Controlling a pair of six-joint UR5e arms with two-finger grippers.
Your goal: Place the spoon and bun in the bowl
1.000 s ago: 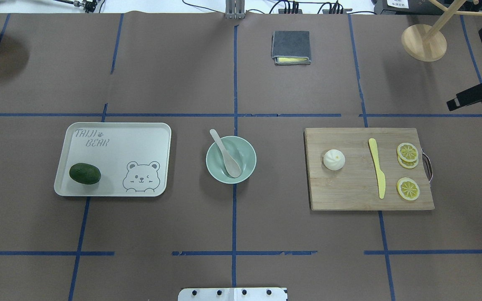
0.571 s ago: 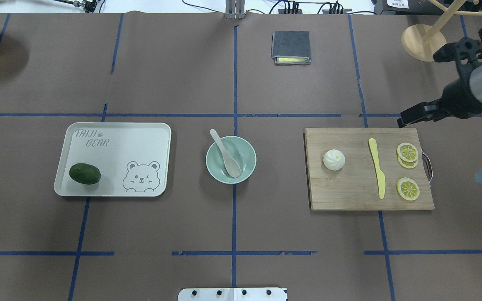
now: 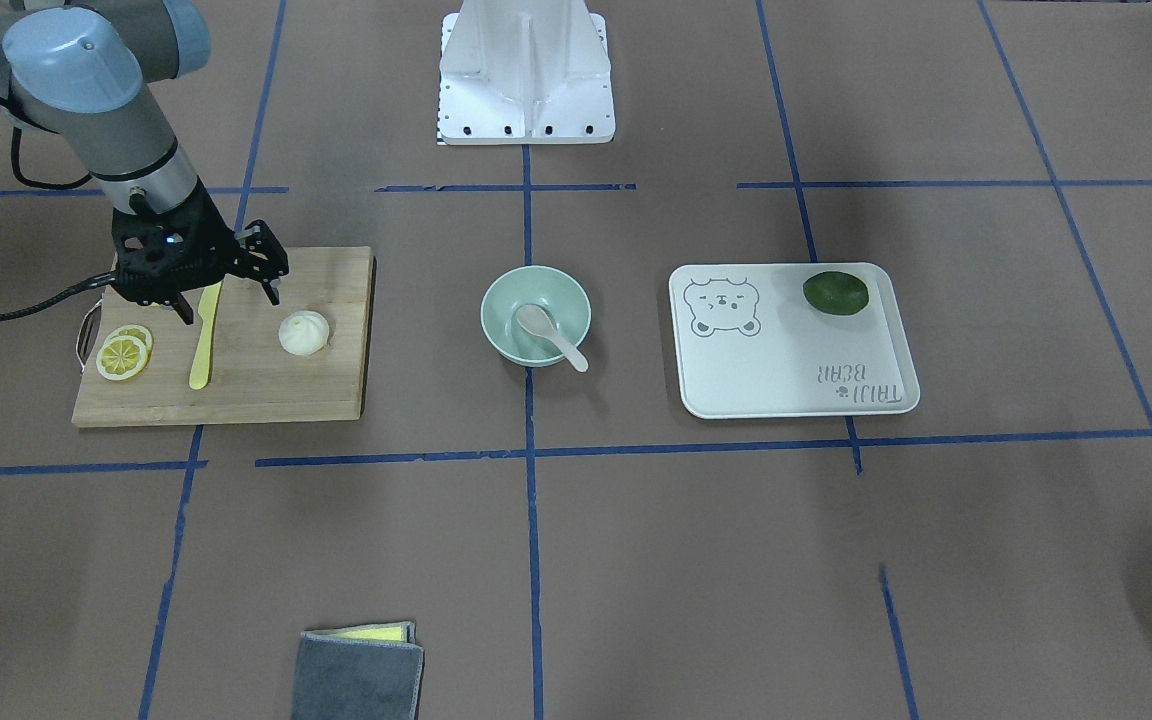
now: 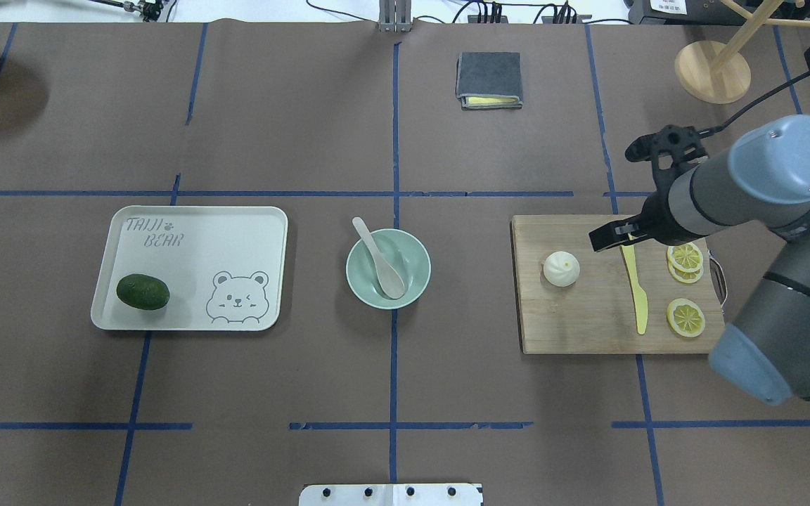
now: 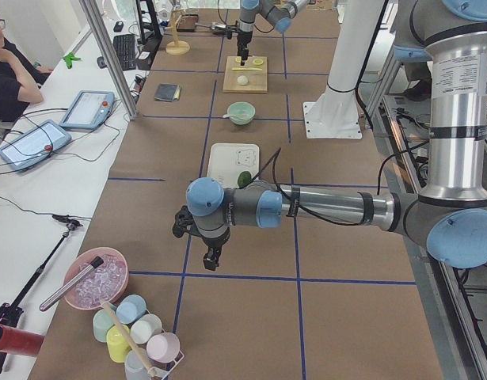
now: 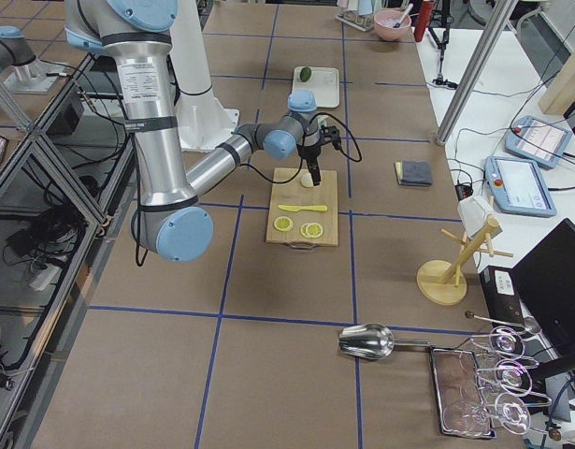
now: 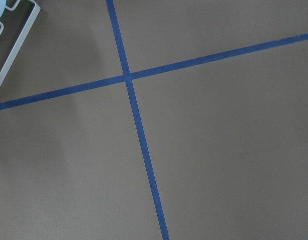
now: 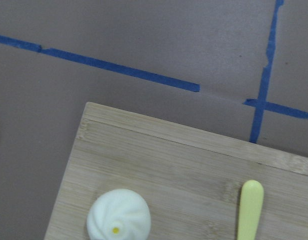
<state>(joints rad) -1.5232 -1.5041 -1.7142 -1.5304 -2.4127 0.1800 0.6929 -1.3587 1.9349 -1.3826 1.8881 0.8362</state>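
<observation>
The pale spoon (image 4: 380,261) lies in the mint-green bowl (image 4: 413,261) at the table's middle, its handle over the far rim; both also show in the front-facing view, spoon (image 3: 550,334) in bowl (image 3: 504,305). The white bun (image 4: 561,268) sits on the left part of the wooden cutting board (image 4: 588,316); it also shows in the front-facing view (image 3: 304,333) and low in the right wrist view (image 8: 118,218). My right gripper (image 3: 230,303) is open and empty, above the board just right of the bun in the overhead view (image 4: 616,237). My left gripper (image 5: 211,258) shows only in the exterior left view; I cannot tell its state.
A yellow knife (image 4: 635,284) and lemon slices (image 4: 685,256) lie on the board right of the bun. A white bear-print tray (image 4: 236,232) with a dark green fruit (image 4: 143,292) stands left of the bowl. A folded grey cloth (image 4: 489,79) and a wooden stand (image 4: 712,70) are at the far side.
My right arm has come in from the right edge and moved left and down, over the cutting board toward the bun. The spoon, bowl and bun have not moved.
</observation>
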